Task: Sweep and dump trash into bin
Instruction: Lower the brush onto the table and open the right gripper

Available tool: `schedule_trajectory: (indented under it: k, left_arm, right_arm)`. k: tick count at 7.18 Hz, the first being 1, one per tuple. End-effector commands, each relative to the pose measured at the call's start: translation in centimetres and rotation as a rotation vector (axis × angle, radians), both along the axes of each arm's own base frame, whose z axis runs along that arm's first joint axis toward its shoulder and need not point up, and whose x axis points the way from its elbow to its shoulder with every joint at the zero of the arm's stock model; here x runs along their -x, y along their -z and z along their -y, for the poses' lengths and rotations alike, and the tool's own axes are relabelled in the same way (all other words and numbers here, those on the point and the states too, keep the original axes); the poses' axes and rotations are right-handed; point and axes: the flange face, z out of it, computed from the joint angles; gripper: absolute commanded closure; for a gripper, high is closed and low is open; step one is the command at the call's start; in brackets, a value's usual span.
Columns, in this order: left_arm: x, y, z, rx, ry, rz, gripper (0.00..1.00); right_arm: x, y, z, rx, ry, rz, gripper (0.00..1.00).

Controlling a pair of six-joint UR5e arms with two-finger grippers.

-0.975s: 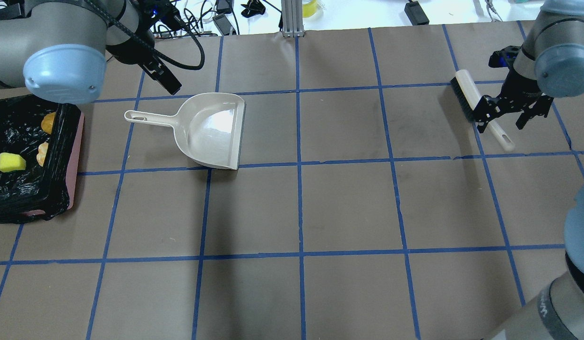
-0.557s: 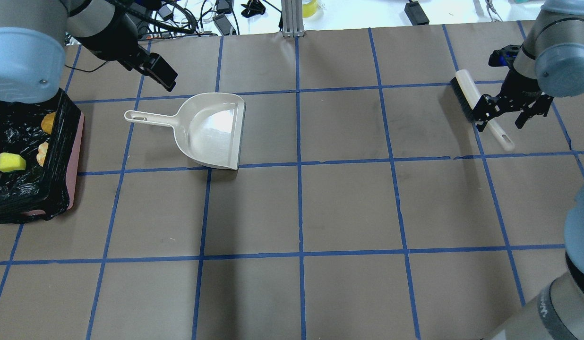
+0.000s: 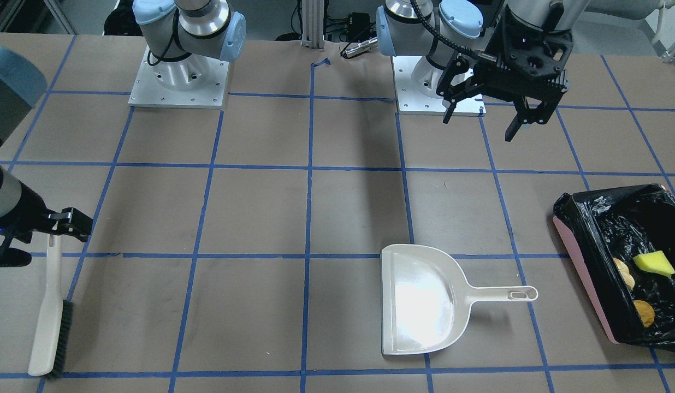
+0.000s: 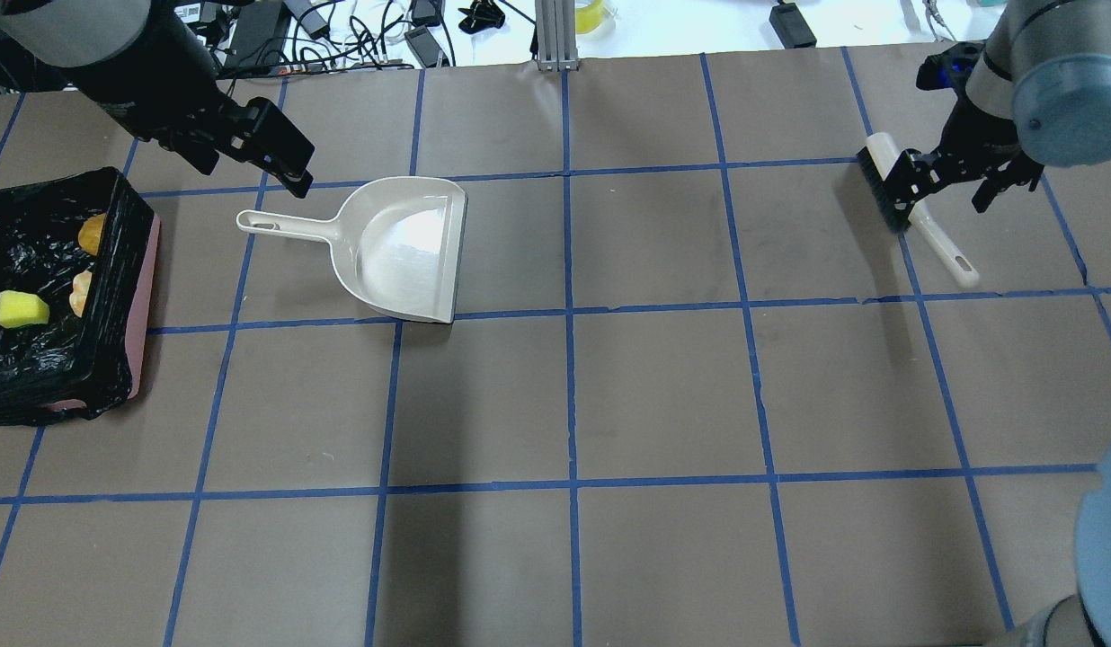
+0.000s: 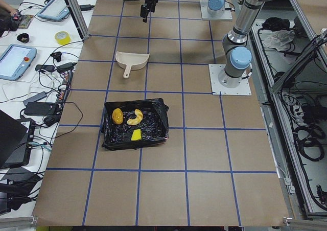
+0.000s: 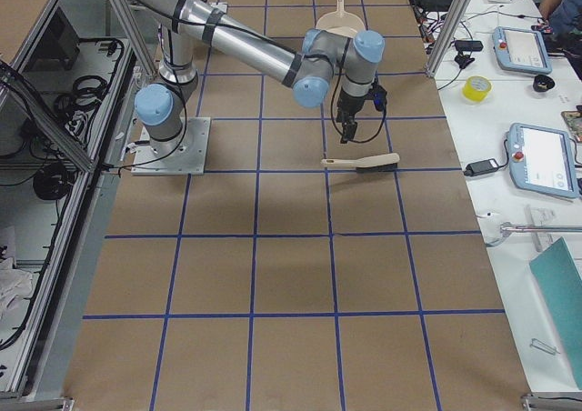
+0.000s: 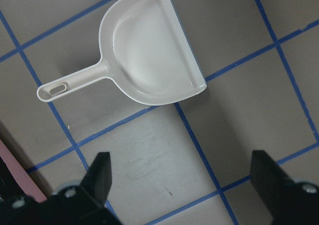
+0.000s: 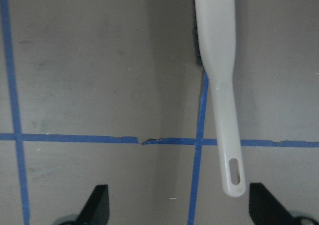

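The bin is a pink tub with a black bag at the table's left end. In it lie the yellow-green sponge wedge, the orange lump and the pale slice. The bin also shows in the front view and the exterior left view. My left gripper is open and empty, raised just beyond the cream dustpan's handle. My right gripper is open and empty, raised above the brush, which lies on the table.
The dustpan lies flat and empty in the left wrist view and the front view. The brush handle shows in the right wrist view. Cables and small devices line the far table edge.
My left arm has risen, and its gripper has moved left, away from the dustpan. My right gripper has moved slightly toward the far edge, off the brush handle.
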Motion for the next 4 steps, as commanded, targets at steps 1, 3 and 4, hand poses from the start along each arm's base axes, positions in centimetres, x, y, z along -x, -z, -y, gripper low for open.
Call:
schedule_trajectory:
  k: [1, 3, 4]
  left_arm:
    - [-0.2, -0.7, -1.3, -0.038, -0.142, -0.013, 0.00]
    - [0.2, -0.1, -1.7, -0.061, -0.256, -0.026, 0.00]
    - [0.2, -0.2, -1.9, -0.065, -0.259, -0.038, 0.00]
  right_arm:
    - [-6.7, -8.3, -4.2, 0.057, 0.015, 0.003, 0.00]
    - [-10.1, -14.8, -7.6, 0.061, 0.113, 0.080, 0.00]
    - [-10.7, -15.0, -7.7, 0.052, 0.111, 0.085, 0.00]
